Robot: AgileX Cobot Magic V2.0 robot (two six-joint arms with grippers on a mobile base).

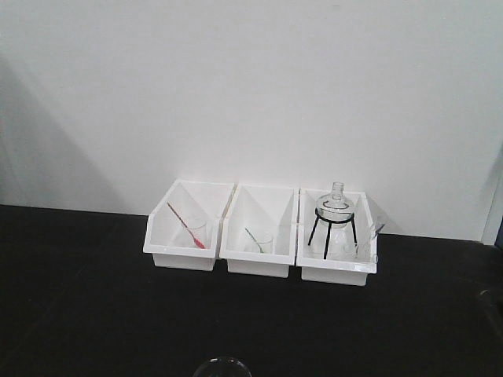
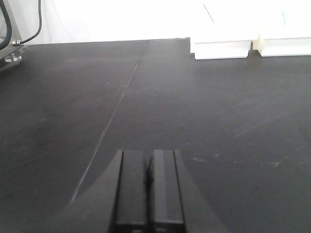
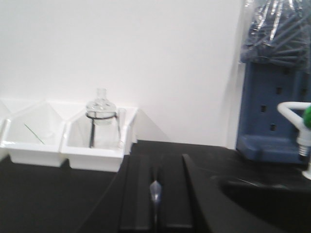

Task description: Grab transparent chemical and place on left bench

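I hold my left end effector (image 2: pixel 146 194) and right end effector (image 3: pixel 155 196) low and level over the black bench (image 1: pixel 78 314), both closed tight, with the round clear glass flask (image 1: pixel 361 250) in the rightmost of three white plastic bins (image 1: pixel 255 265).

front view faces bins (image 1: pixel 255 265) squarely; wrist views low, forward (all share bins).

Plain white wall (image 1: pixel 236 78) behind black benchtop (image 1: pixel 78 314); blue rack (image 3: pixel 272 107) at right.
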